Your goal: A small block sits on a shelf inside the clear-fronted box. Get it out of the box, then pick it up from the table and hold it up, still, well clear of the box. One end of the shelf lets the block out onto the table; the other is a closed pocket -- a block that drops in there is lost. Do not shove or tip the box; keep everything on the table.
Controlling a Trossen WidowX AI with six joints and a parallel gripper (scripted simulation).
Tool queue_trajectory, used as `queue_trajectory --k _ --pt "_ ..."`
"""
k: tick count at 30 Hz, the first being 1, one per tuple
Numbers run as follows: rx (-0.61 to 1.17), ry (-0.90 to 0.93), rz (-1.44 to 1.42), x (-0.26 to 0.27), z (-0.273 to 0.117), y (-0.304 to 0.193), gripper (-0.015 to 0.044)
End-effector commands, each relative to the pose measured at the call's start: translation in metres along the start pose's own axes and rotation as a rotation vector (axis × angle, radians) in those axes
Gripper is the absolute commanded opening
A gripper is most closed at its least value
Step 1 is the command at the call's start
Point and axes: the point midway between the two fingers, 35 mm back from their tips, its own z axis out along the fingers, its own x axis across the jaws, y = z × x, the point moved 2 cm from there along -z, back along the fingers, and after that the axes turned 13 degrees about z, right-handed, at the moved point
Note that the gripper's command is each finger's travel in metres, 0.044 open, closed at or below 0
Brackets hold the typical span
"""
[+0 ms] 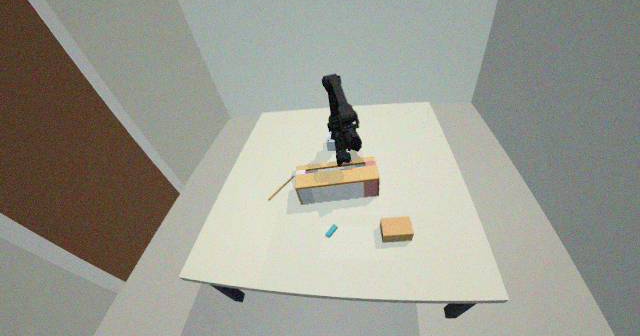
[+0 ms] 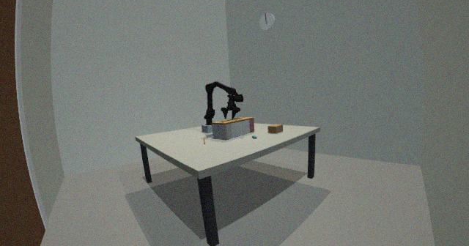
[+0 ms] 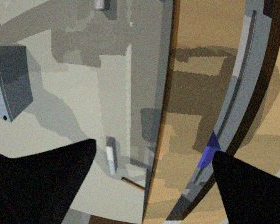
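The box (image 1: 345,176) (image 2: 238,129) (image 3: 191,22) stands upright on the table, with a wooden top, a long slot in it and a clear front. A reddish panel (image 1: 371,187) (image 2: 251,125) marks its right end in the top view. The small blue block (image 3: 207,157) shows down in the slot in the wrist view, partly behind the right fingertip; neither the top nor the exterior view shows it clearly. My gripper (image 1: 343,162) (image 2: 229,118) (image 3: 156,153) is open and empty. It points down just above the box, its fingertips close to the top.
A thin wooden stick (image 1: 281,188) (image 2: 204,140) (image 3: 133,183) lies beyond the box's left end. A teal piece (image 1: 331,230) (image 2: 254,137) and a brown block (image 1: 396,229) (image 2: 275,129) lie in front of the box. A pale bar (image 3: 111,156) lies behind it, near the arm base (image 3: 13,82).
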Motion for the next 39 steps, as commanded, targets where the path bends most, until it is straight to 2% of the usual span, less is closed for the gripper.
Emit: queue_trajectory --k 1,26,39 --pt "0.01 0.011 -0.009 0.001 0.01 0.002 0.04" --pt "0.01 0.011 -0.009 0.004 0.048 0.015 0.04" --pt "0.003 0.002 -0.001 -0.001 0.048 -0.001 0.04"
